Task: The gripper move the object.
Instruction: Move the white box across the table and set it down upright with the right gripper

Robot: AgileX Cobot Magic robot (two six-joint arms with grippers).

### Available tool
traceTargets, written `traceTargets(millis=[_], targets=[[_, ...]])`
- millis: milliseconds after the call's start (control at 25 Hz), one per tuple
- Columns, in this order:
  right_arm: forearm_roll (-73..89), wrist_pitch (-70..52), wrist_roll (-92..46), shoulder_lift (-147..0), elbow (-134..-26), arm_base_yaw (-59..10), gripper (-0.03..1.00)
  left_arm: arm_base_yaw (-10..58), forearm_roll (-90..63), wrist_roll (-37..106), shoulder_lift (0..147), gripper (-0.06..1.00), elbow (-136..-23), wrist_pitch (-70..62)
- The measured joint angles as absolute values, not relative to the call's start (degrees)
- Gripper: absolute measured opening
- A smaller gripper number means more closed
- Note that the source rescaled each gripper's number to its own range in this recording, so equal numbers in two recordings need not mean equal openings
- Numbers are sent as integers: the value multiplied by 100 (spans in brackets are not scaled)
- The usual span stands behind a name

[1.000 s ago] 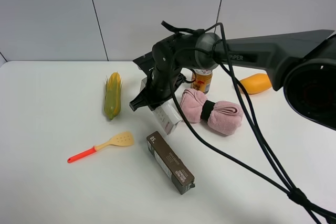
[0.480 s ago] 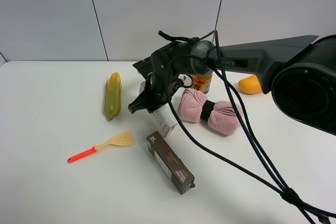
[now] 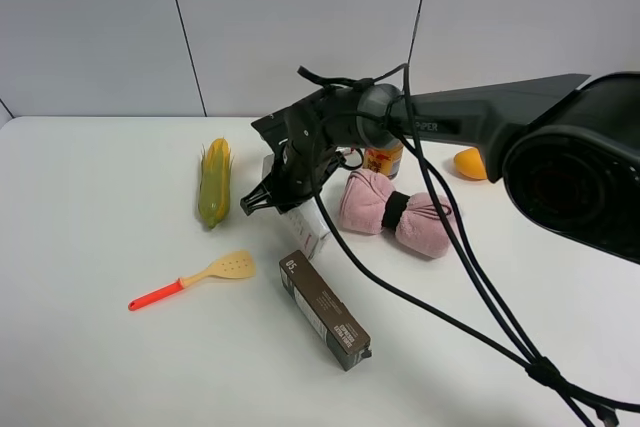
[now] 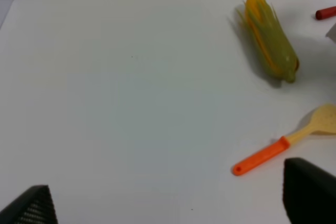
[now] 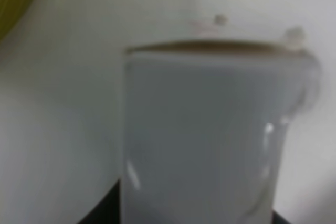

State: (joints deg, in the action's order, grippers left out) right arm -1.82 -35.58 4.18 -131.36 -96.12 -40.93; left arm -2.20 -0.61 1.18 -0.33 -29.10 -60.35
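The object, a long white carton point(image 3: 311, 230), lies between the corn point(image 3: 214, 183) and the pink towel point(image 3: 398, 212). My right gripper point(image 3: 258, 200), a black claw on a thick dark arm, rests low over the carton's far end and covers most of it. In the right wrist view the object point(image 5: 210, 129) fills the frame, blurred and very close. The jaws do not show there; the claw reads as shut and pressed against the carton. My left gripper point(image 4: 168, 205) hovers open over bare table, with its dark fingertips point(image 4: 37, 208) far apart.
A dark brown carton marked "05" point(image 3: 323, 309) lies just in front of the white one. A spatula with an orange handle point(image 3: 195, 277) point(image 4: 283, 142) sits left of it, below the corn point(image 4: 270, 38). A can point(image 3: 384, 159) and an orange fruit point(image 3: 468, 163) stand behind the towel.
My right arm has shifted a little to the left, and the white carton has slid left with it, towards the corn. The orange fruit now shows less behind the arm.
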Motion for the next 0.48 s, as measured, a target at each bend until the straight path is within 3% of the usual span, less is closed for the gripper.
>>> traceTargets(millis=[200, 280, 320, 440, 480], targets=[[-182, -3442, 418, -13213, -9623, -4093, 0, -220, -61, 118, -33, 100, -2910, -6035], [-182, -3425, 403, -13226, -9623, -4093, 8, -220, -61, 118, -33, 100, -2910, -6035], [-182, -3413, 346, -13258, -9623, -4093, 19, -220, -61, 118, -33, 100, -2910, -6035], [-176, -3421, 216, -13280, -9613, -4093, 74, -220, -61, 118, -33, 100, -2910, -6035], [-176, -3410, 212, -13290, -9613, -4093, 83, -220, -61, 118, -33, 100, -2910, -6035]])
